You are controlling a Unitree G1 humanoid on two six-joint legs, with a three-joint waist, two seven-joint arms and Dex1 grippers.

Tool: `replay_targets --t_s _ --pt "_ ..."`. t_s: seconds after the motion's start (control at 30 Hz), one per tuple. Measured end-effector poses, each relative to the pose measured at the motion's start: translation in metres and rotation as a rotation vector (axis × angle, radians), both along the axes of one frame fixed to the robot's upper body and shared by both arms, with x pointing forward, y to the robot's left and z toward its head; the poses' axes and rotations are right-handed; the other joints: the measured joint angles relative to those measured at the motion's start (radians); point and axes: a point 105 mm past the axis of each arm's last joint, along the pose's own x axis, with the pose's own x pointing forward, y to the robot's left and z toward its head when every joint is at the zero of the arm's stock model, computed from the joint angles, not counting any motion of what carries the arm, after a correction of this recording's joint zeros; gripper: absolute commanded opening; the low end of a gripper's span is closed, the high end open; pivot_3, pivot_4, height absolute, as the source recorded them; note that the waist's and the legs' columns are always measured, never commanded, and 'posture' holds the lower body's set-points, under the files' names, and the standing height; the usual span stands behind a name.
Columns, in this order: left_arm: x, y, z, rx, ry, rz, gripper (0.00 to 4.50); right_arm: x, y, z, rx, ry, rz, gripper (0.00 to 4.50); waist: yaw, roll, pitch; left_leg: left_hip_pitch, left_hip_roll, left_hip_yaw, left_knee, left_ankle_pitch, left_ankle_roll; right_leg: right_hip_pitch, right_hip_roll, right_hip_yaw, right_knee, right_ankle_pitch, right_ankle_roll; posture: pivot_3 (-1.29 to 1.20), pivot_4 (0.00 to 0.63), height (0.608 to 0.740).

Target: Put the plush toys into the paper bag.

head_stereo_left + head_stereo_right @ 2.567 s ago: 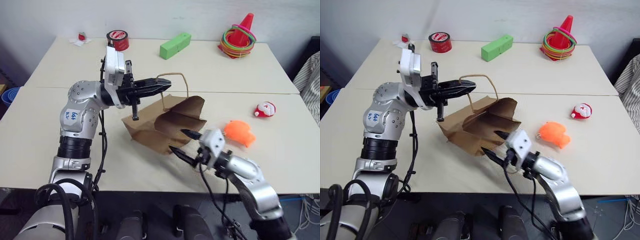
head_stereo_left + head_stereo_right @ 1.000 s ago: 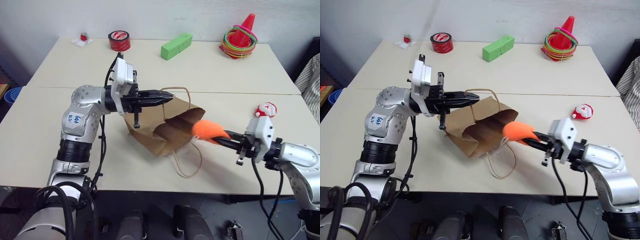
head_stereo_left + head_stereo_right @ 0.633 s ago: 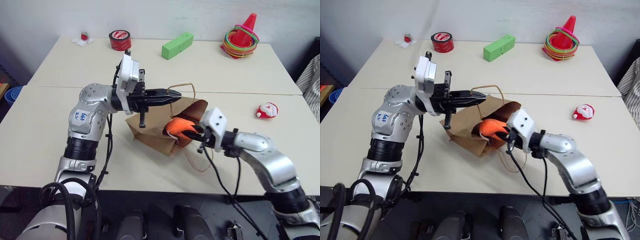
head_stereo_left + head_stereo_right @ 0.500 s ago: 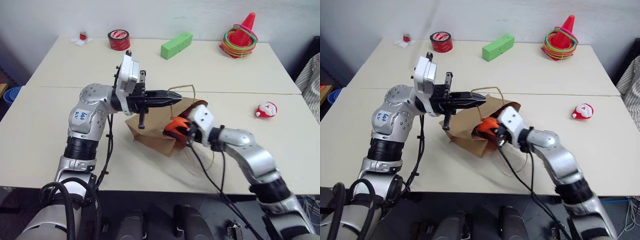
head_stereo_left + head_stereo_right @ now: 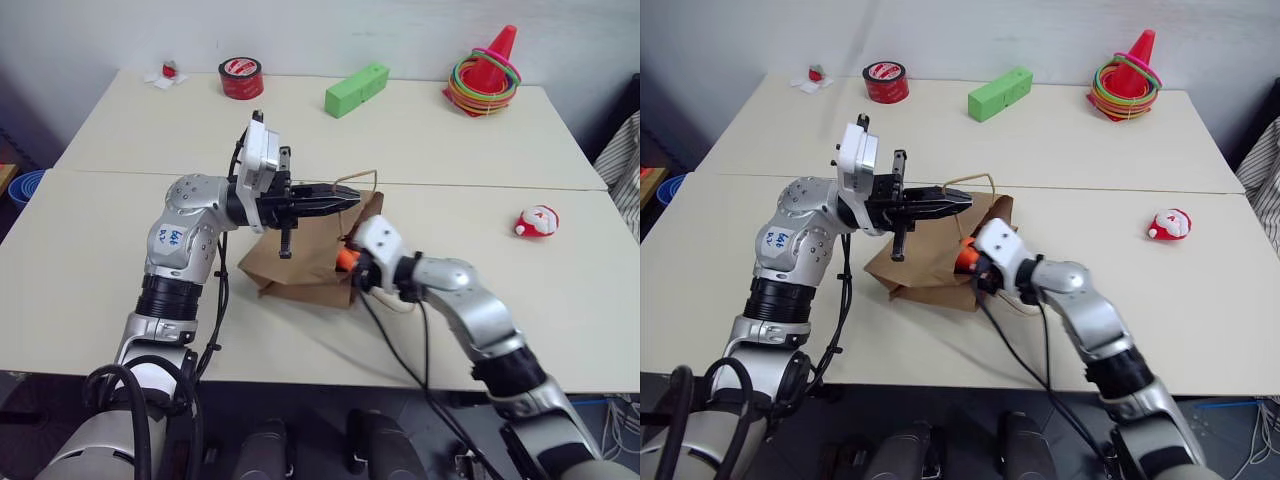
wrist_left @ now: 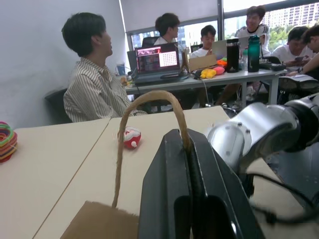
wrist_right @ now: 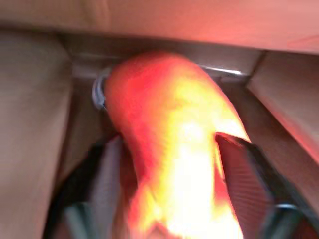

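The right gripper (image 5: 347, 262) had pushed deeper into the paper bag (image 5: 300, 268) since the earlier frame, its fingers now spread either side of the orange plush toy (image 7: 169, 144) — inside the bag. The left gripper (image 5: 350, 194) stayed clamped on a cord handle (image 6: 144, 124). The Santa toy (image 5: 536, 221) lay at three o'clock from the bag.

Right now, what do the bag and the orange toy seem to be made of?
Paper bag: brown kraft paper, matte, sharply creased, with a tan twisted-cord handle. Orange toy: apparently soft plush, bright and fuzzy-looking, though blur hides its pile.
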Motion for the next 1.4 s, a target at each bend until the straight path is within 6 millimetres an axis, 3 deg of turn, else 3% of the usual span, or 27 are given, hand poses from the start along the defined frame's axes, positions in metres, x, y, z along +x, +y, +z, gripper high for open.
replay_targets --t_s 0.07,0.17,0.23,0.43,0.5,0.57,0.7,0.87,1.07,1.17,1.27,1.4 --pt "0.0 -0.001 -0.001 0.0 0.003 -0.002 0.0 -0.014 -0.014 0.013 0.054 -0.046 0.043 4.47 0.0 0.0 0.0 0.0 0.001 0.0 0.0 0.0 0.0 0.0 0.001 0.0 0.0 0.0 0.0 0.0 0.15 0.74" --pt "0.001 0.001 -0.002 0.001 0.006 0.007 0.0 -0.034 -0.037 0.021 0.1 -0.079 0.075 4.47 0.002 0.0 0.0 0.001 0.001 0.0 0.0 0.0 0.0 0.001 0.001 0.0 0.0 0.0 0.0 0.0 0.15 0.74" --pt "0.0 0.002 -0.003 0.002 0.005 0.01 0.0 -0.048 -0.067 0.015 0.127 -0.074 0.0 4.47 0.007 0.0 0.0 0.002 0.001 -0.001 0.0 0.0 0.0 0.002 0.001 -0.001 -0.001 0.0 0.0 0.0 0.15 0.74" --pt "-0.003 0.007 0.003 0.025 -0.039 0.027 0.0 -0.073 -0.189 -0.019 0.164 -0.054 -0.576 4.47 0.022 0.0 0.0 0.003 0.0 0.001 0.0 0.0 0.0 0.003 0.0 0.001 -0.001 0.0 0.001 0.0 0.15 0.74" --pt "-0.005 0.011 0.007 0.043 -0.06 0.037 0.0 -0.081 -0.219 -0.03 0.144 -0.057 -0.766 4.47 0.017 0.0 0.0 0.005 0.001 0.001 0.0 0.0 0.0 0.004 0.0 0.002 -0.001 0.0 0.001 0.0 0.15 0.74" --pt "-0.005 0.016 0.01 0.066 -0.077 0.052 0.0 -0.083 -0.236 -0.032 0.129 -0.071 -0.895 4.47 0.0 0.0 0.0 0.007 0.001 0.002 -0.001 0.0 -0.001 0.004 0.0 0.004 -0.001 0.0 0.0 0.0 0.15 0.74" --pt "-0.003 0.027 0.014 0.119 -0.113 0.094 0.0 -0.056 -0.25 -0.018 0.136 -0.109 -1.004 4.47 -0.026 0.001 0.0 0.009 0.001 0.003 -0.001 0.0 -0.003 0.003 0.0 0.006 0.002 0.0 0.0 0.0 0.15 0.74" --pt "-0.003 0.031 0.009 0.164 -0.123 0.097 0.0 0.014 -0.257 0.017 0.183 -0.102 -1.057 4.47 -0.027 0.002 0.001 0.008 0.001 0.003 -0.002 0.002 -0.005 0.0 0.0 0.006 0.004 -0.002 -0.004 0.0 0.15 0.74" --pt "-0.003 0.035 0.007 0.169 -0.113 0.119 0.0 0.085 -0.252 0.018 0.16 0.029 -1.094 4.47 -0.022 0.003 0.002 0.002 0.002 0.002 -0.002 0.003 -0.005 -0.002 0.001 0.002 0.005 -0.003 -0.005 0.0 0.15 0.74" --pt "-0.004 0.035 0.004 0.172 -0.106 0.128 0.0 0.094 -0.264 0.006 0.109 0.094 -1.177 3.86 -0.02 0.003 0.002 0.0 0.002 0.001 -0.003 0.002 -0.004 -0.002 0.0 0.001 0.003 -0.003 -0.005 0.0 0.15 0.74" --pt "-0.006 0.037 0.001 0.18 -0.096 0.139 0.0 0.092 -0.281 0.001 0.066 0.134 -1.256 2.74 -0.024 0.003 0.002 0.0 0.001 0.002 -0.002 0.002 -0.003 -0.002 0.0 0.001 0.002 -0.002 -0.004 0.0 0.15 0.74" --pt "-0.006 0.036 0.002 0.177 -0.103 0.145 0.0 0.092 -0.285 0.002 0.034 0.127 -1.267 1.37 -0.027 0.003 0.002 0.001 0.002 0.002 -0.001 0.003 -0.004 -0.002 0.0 0.001 0.004 -0.002 -0.003 0.0 0.15 0.74"
